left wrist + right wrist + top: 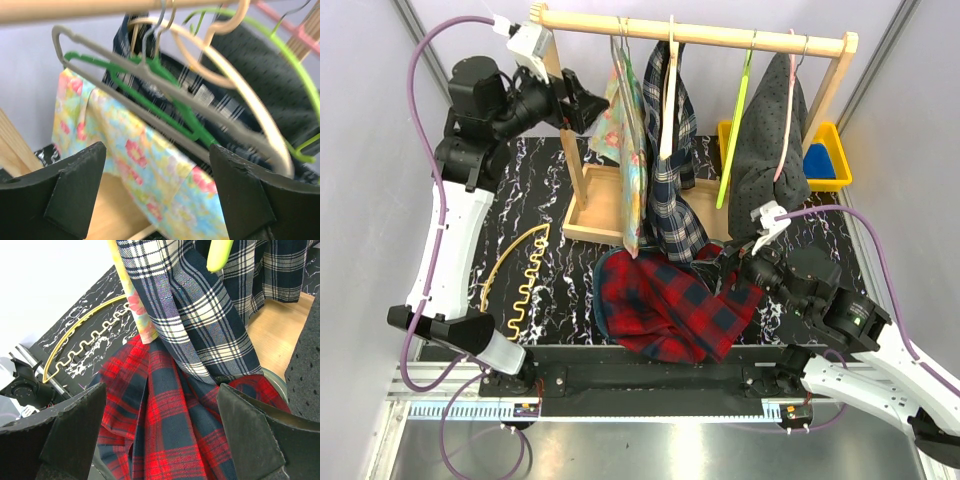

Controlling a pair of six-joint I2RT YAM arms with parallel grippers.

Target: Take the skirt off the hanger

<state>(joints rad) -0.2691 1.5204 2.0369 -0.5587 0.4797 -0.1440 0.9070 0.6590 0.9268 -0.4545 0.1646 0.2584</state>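
A floral skirt point(620, 130) hangs at the left end of the wooden rail point(700, 35), draped over a grey hanger point(150, 75) with a green hanger point(150, 100) behind it. My left gripper point(586, 104) is raised just left of it and stands open; in the left wrist view point(156, 165) the floral cloth point(135, 150) lies beyond the gap, untouched. A navy plaid skirt point(670, 200) and a black dotted one point(770, 140) also hang there. My right gripper point(160, 405) is open above a red plaid skirt point(175, 425) heaped in a round basket.
A yellow wavy hanger point(520, 275) lies on the black marbled table at the left. A lime hanger point(735, 130) hangs bare on the rail. A yellow bin point(840, 140) holding a blue thing stands at the back right. The rack's wooden base point(595, 215) sits under the clothes.
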